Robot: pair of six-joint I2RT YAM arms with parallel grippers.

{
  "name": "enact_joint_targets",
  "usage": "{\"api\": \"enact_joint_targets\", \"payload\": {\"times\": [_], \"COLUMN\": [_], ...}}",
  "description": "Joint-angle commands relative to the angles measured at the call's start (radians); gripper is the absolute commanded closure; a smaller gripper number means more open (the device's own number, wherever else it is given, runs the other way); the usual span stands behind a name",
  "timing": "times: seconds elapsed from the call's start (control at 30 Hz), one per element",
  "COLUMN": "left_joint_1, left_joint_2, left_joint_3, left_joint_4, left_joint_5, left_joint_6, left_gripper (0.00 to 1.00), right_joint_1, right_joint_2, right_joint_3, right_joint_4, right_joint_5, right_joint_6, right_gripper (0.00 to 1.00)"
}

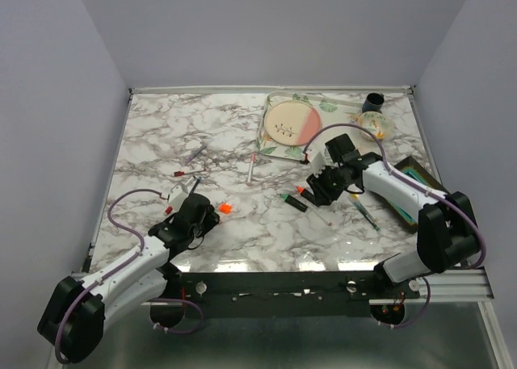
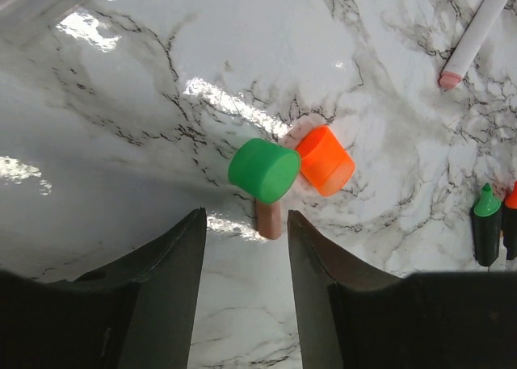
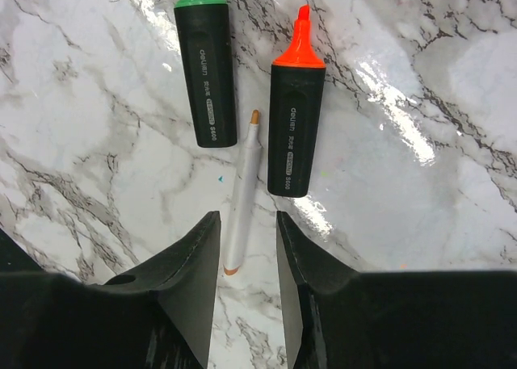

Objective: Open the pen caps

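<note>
left claw (image 2: pixel 245 224): nearest the lens in its wrist view. the dark fingers stand well apart with nothing between them and no grip on anything. it hangs well to the left of the orange highlighter (image 3: pixel 295 127).
brownish cap (image 2: pixel 270 220): lies loose on the marble table (image 1: pixel 153 143), just past the left fingertips and in line with the gap.
green cap (image 2: pixel 263 169): on its side just beyond the brownish cap, touching the orange cap (image 2: pixel 325 160). both are off their markers, left of the orange highlighter.
why there: probably parked together, away from the barrels, so loose caps do not clutter the working spot.
right claw (image 3: pixel 247 220): fingers part open on either side of the tail end of the thin white pen (image 3: pixel 241 191), with a gap on each side. it holds nothing and sits just to the right of the orange highlighter.
thin white pen: lies flat just beside the orange highlighter, its tip bare.
orange highlighter: chisel tip bare, cap off. the green highlighter (image 3: pixel 205 70) lies parallel on the far side of the thin pen, also uncapped.
why flat: these open pens look finished with.
pink-ended pen (image 2: pixel 477 34): lies beyond and to the left of the orange highlighter. i cannot tell whether that end is a cap.
progress: three caps are off. the scattered thin pens farther left are too small to judge.
</note>
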Motion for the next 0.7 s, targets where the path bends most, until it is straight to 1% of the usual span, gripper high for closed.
{"api": "enact_joint_targets", "payload": {"times": [0.0, 0.07, 0.17, 0.23, 0.27, 0.3, 0.33, 0.37, 0.4, 0.47, 0.5, 0.6, 0.67], "left_joint_1": [0.003, 0.003, 0.003, 0.003, 0.005, 0.005, 0.005, 0.005, 0.006, 0.006, 0.006, 0.008, 0.006], "left_joint_2": [-0.075, -0.121, -0.174, -0.195, -0.198, -0.201, -0.209, -0.212, -0.218, -0.238, -0.244, -0.26, -0.261], "left_joint_3": [0.019, 0.033, 0.053, 0.07, 0.091, 0.101, 0.107, 0.113, 0.111, 0.098, 0.091, 0.065, 0.055], "left_joint_4": [-0.132, -0.159, -0.167, -0.175, -0.181, -0.178, -0.173, -0.144, -0.124, -0.055, -0.035, 0.037, 0.052], "left_joint_5": [-0.054, -0.046, -0.02, -0.008, 0.004, 0.012, 0.027, 0.067, 0.095, 0.141, 0.186, 0.251, 0.262], "left_joint_6": [0.018, 0.024, 0.061, 0.093, 0.132, 0.156, 0.177, 0.238, 0.263, 0.297, 0.318, 0.346, 0.349], "left_gripper": [0.45, 0.45, 0.42, 0.37, 0.35, 0.31, 0.3, 0.26, 0.2, 0.16, 0.11, 0.07, 0.07], "right_joint_1": [-0.027, -0.055, -0.093, -0.124, -0.136, -0.15, -0.188, -0.211, -0.234, -0.299, -0.319, -0.359, -0.36], "right_joint_2": [-0.045, -0.059, -0.09, -0.108, -0.117, -0.125, -0.142, -0.148, -0.151, -0.156, -0.154, -0.15, -0.151], "right_joint_3": [0.001, -0.002, -0.018, -0.028, -0.044, -0.051, -0.058, -0.06, -0.066, -0.072, -0.08, -0.097, -0.12], "right_joint_4": [0.006, 0.003, -0.014, -0.048, -0.051, -0.06, -0.068, -0.074, -0.087, -0.103, -0.117, -0.141, -0.144], "right_joint_5": [0.032, 0.028, 0.017, 0.02, 0.029, 0.034, 0.037, 0.042, 0.051, 0.058, 0.065, 0.068, 0.069], "right_joint_6": [-0.027, -0.031, -0.068, -0.095, -0.111, -0.118, -0.128, -0.146, -0.155, -0.198, -0.21, -0.246, -0.249], "right_gripper": [0.59, 0.59, 0.58, 0.56, 0.56, 0.56, 0.55, 0.55, 0.55, 0.55, 0.55, 0.55, 0.56]}}
